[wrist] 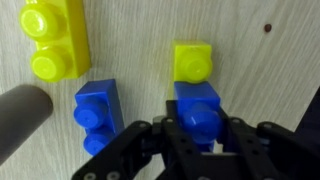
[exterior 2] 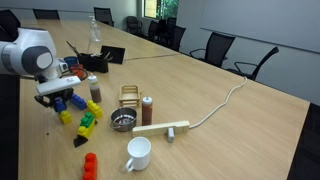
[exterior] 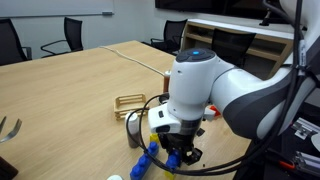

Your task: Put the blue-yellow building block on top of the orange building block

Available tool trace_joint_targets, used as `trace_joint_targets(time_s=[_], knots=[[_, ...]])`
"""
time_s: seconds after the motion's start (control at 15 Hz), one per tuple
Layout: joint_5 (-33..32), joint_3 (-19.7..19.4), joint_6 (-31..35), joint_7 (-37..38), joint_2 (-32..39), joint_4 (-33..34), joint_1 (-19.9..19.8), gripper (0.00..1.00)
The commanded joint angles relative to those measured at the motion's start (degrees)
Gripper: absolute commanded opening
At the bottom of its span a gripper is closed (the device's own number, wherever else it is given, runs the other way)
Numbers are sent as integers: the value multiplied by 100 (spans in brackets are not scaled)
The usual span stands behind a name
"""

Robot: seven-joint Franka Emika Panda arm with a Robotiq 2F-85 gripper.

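Observation:
The blue-yellow building block (wrist: pixel 193 75) lies on the wooden table, its yellow end pointing away from the wrist. My gripper (wrist: pixel 197 132) is straight above it, with its black fingers closed against both sides of the blue end. In an exterior view the gripper (exterior 2: pixel 59 103) is low over the cluster of bricks near the table's edge. The orange building block (exterior 2: pixel 90 165) lies apart from that cluster, close to the white mug. In the wrist view the orange block is out of view.
An all-yellow brick (wrist: pixel 52 40) and an all-blue brick (wrist: pixel 97 115) lie beside the held block. A green brick (exterior 2: pixel 88 122), a white mug (exterior 2: pixel 137 153), a metal strainer (exterior 2: pixel 122 122), a wooden rack (exterior 2: pixel 130 95), a brown bottle (exterior 2: pixel 147 110) and a cabled power strip (exterior 2: pixel 165 128) stand nearby.

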Motion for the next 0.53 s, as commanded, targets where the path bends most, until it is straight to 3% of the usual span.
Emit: trace_joint_targets(time_s=[0.0,0.47], knots=[[-159,8,92,221,-101,-121,-50,10],[-93,102,-182,717,-776,-409,-49,10]])
